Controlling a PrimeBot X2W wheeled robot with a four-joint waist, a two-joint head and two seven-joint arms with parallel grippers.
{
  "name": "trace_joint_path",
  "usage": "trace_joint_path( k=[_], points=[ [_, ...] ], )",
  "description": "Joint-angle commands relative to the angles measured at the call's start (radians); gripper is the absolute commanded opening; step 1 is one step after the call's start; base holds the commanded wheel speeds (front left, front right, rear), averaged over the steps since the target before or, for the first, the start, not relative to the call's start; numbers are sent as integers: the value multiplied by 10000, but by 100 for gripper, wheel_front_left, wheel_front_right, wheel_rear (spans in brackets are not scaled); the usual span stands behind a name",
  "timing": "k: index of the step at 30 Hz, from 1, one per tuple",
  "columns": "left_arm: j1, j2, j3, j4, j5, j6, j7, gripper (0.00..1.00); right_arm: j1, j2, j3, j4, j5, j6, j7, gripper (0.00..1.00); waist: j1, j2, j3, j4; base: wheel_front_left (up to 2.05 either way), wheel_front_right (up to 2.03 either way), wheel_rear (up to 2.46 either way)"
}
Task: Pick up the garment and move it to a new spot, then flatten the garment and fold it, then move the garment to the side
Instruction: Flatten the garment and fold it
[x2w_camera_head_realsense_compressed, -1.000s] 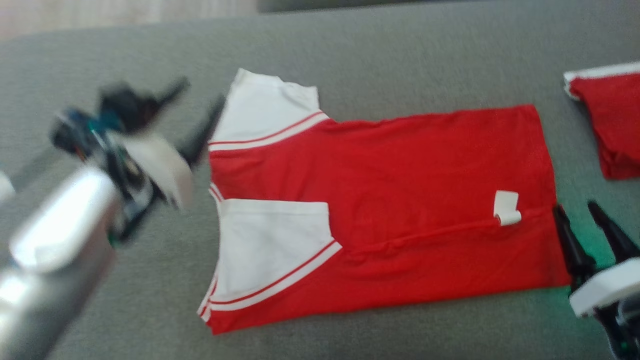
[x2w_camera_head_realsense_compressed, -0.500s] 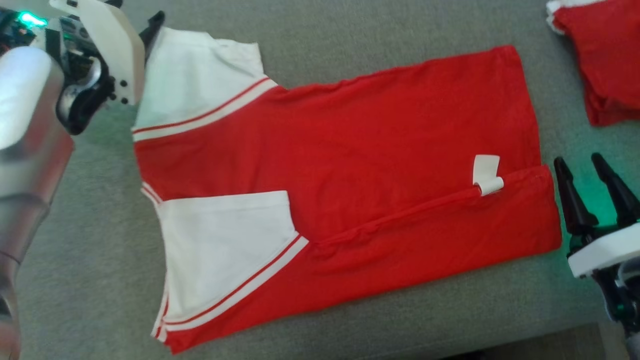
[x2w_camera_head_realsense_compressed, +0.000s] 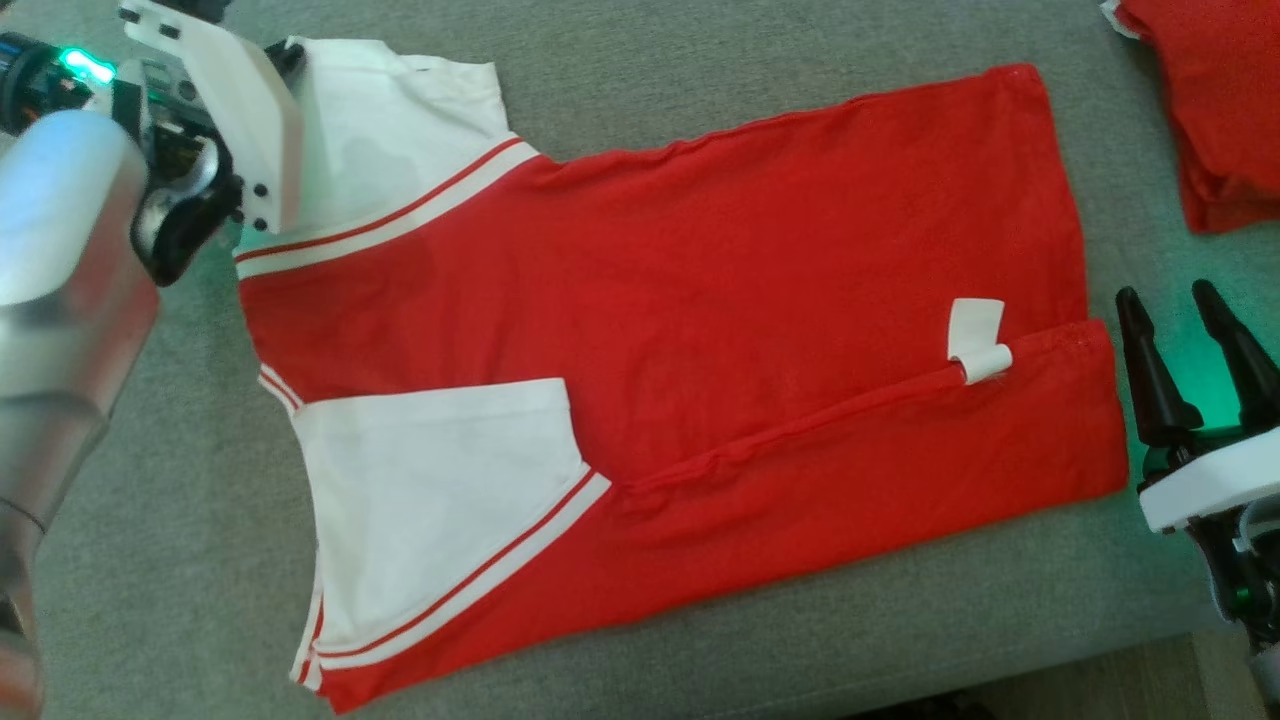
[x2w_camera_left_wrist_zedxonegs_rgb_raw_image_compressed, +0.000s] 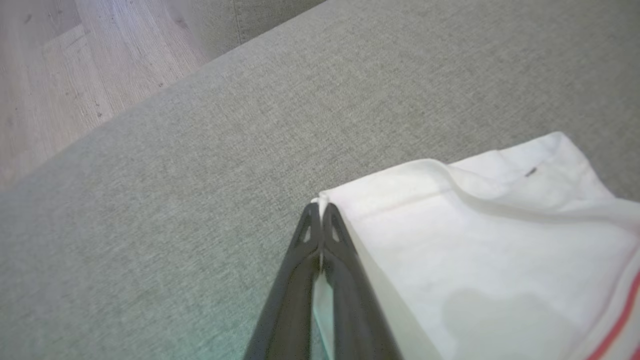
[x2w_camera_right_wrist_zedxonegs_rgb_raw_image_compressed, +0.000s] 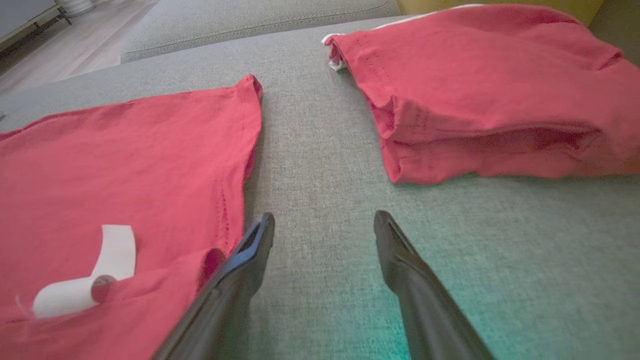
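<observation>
Sofa cushion (x2w_camera_head_realsense_compressed: 700, 60): it bears everything here, the garment (x2w_camera_head_realsense_compressed: 750, 300) spread across its middle and a folded red pile (x2w_camera_head_realsense_compressed: 1220, 120) well apart at the far right.

Garment: the near long edge is already turned in, and the far edge appears due next.

Left gripper (x2w_camera_left_wrist_zedxonegs_rgb_raw_image_compressed: 320, 212): the jaws are pressed together, pinching the outer corner of the far white sleeve (x2w_camera_head_realsense_compressed: 390, 130).

Right gripper (x2w_camera_head_realsense_compressed: 1167, 295): the jaws are spread, just beside the hem and holding nothing.

Recommendation: the right gripper should take the far hem corner before any lift. Both ends should then rise together, travel low and level, and land square on the turned-in edge, leaving the white label (x2w_camera_head_realsense_compressed: 977, 340) uncreased.
</observation>
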Motion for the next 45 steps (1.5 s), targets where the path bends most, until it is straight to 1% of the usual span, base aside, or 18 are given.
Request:
trace_joint_path(
  k=[1,6,8,11,15,19,20,24,29,33,37,39,40,41,43,45],
  points=[
    [-503,475,199,-236,-90,21,-116,0,19,-314,37,-221,-4,37,-92,100,0,0,-21,59,0,0,0],
    [-739,554,-341,-500,-212,20,-749,0,-421,-578,328,-452,32,37,333,100,0,0,-164,237,0,0,0],
    [-865,583,-554,-582,-231,20,-1025,0,-857,-775,639,-541,79,37,766,100,0,0,-227,302,0,0,0],
    [-1021,569,-880,-647,-293,20,-1338,0,-1758,-986,1213,-471,309,37,1775,100,0,0,-325,387,0,0,0],
    [-1202,486,-1307,-737,-418,20,-1624,0,-3128,-1120,1898,174,540,37,3038,100,0,0,-408,553,0,0,0],
    [-1326,401,-1722,-835,-623,20,-1782,0,-4224,-1043,2390,1168,577,37,3806,100,0,0,-499,745,0,0,0],
    [-1326,401,-1722,-835,-623,20,-1782,0,-4224,-1043,2390,1168,577,37,3806,100,0,0,-499,745,0,0,0],
    [-1436,380,-2076,-910,-849,20,-1882,0,-4853,-895,2808,1978,711,37,4301,100,0,0,-571,864,0,0,0],
    [-1562,411,-2445,-939,-1134,20,-2066,0,-5292,-737,3195,2465,1060,37,4167,100,0,0,-610,920,0,0,0],
    [-1663,427,-2690,-886,-1333,20,-2178,0,-5606,-732,3501,2757,1308,37,4027,100,0,0,-593,930,0,0,0],
    [-1764,401,-2886,-841,-1493,20,-2270,0,-5910,-761,3766,3056,1488,37,3911,87,0,0,-571,961,0,0,0],
    [-1814,380,-2968,-824,-1567,20,-2321,0,-6034,-777,3874,3208,1570,37,3852,77,0,0,-562,989,0,0,0],
    [-1860,367,-3039,-813,-1634,20,-2369,0,-6155,-801,3973,3358,1650,37,3801,62,0,0,-547,1022,0,0,0],
    [-1880,364,-3072,-809,-1664,20,-2390,0,-6207,-813,4019,3431,1683,37,3771,49,0,0,-542,1038,0,0,0],
    [-1913,367,-3134,-804,-1717,19,-2429,0,-6308,-834,4104,3584,1737,37,3707,41,0,0,-538,1069,0,0,0],
    [-1938,379,-3187,-794,-1766,19,-2468,0,-6398,-855,4187,3748,1771,37,3635,29,0,0,-539,1096,0,0,0]
  ],
)
